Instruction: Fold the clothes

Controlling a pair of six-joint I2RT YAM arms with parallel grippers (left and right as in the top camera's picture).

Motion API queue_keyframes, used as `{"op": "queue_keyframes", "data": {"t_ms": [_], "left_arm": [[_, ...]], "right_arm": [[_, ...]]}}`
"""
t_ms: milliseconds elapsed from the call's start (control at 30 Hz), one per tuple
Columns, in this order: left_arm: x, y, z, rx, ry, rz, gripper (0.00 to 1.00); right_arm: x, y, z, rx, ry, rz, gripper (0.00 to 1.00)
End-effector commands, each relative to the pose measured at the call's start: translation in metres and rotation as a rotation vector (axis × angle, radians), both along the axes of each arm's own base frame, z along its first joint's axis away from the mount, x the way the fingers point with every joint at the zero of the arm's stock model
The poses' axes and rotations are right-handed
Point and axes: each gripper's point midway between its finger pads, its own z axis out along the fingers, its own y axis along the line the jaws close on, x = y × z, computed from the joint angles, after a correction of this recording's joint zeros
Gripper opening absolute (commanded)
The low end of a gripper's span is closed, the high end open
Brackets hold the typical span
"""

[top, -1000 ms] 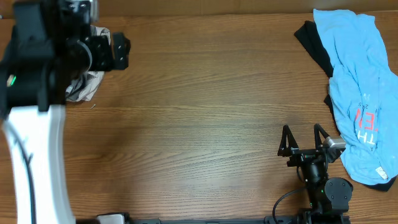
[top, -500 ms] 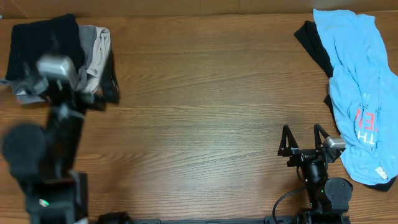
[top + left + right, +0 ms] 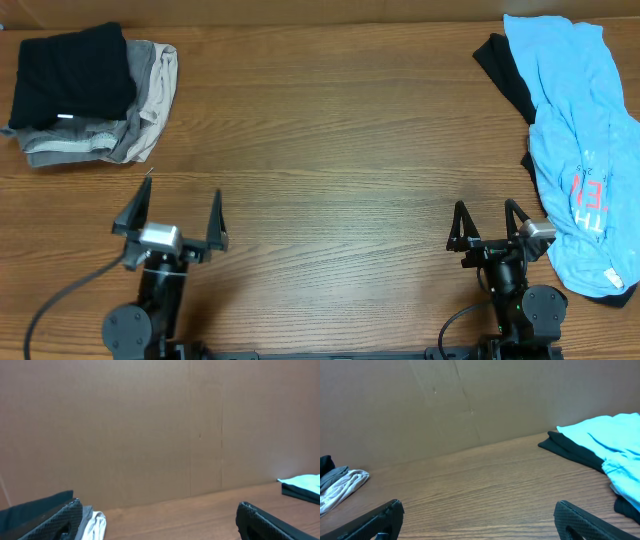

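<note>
A folded black T-shirt (image 3: 72,75) with a small white label lies on grey and beige pieces (image 3: 145,95) at the back left. At the back right a light-blue tee (image 3: 580,130) with red print lies crumpled over a black garment (image 3: 503,75). My left gripper (image 3: 170,215) stands open near the front left, apart from the stack, with nothing between its fingers. In the left wrist view the stack (image 3: 95,521) shows just past the left gripper (image 3: 160,522). My right gripper (image 3: 490,222) is open and empty, just left of the blue tee. The right wrist view shows the right gripper (image 3: 480,520) facing bare wood, with the blue tee (image 3: 605,435) to its right.
The wooden table (image 3: 330,140) stretches bare between the two piles. A brown cardboard wall (image 3: 150,425) closes off the far edge. Cables run from both arm bases at the front edge.
The left arm has drawn back from the back-left stack to the front of the table, uncovering the folded black T-shirt on top. The right arm has not moved.
</note>
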Motion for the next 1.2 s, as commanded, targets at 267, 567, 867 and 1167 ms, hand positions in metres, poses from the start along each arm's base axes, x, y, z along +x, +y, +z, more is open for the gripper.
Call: {"op": "queue_keyframes", "data": {"t_ms": [267, 567, 867, 1167], "left_arm": [[-0.011, 0.000, -0.033, 0.015, -0.057, 0.006, 1.00], [-0.006, 0.002, -0.049, 0.001, -0.007, 0.014, 1.00], [-0.001, 0.004, -0.078, -0.012, 0.116, 0.023, 1.00], [0.001, 0.004, -0.117, -0.027, 0.276, 0.023, 1.00]], "right_arm": [[0.000, 0.000, -0.002, 0.000, -0.005, -0.001, 1.00], [0.000, 0.000, -0.002, 0.000, -0.005, -0.001, 1.00], [0.000, 0.000, -0.002, 0.000, -0.005, -0.001, 1.00], [0.000, 0.000, -0.002, 0.000, -0.005, -0.001, 1.00]]}}
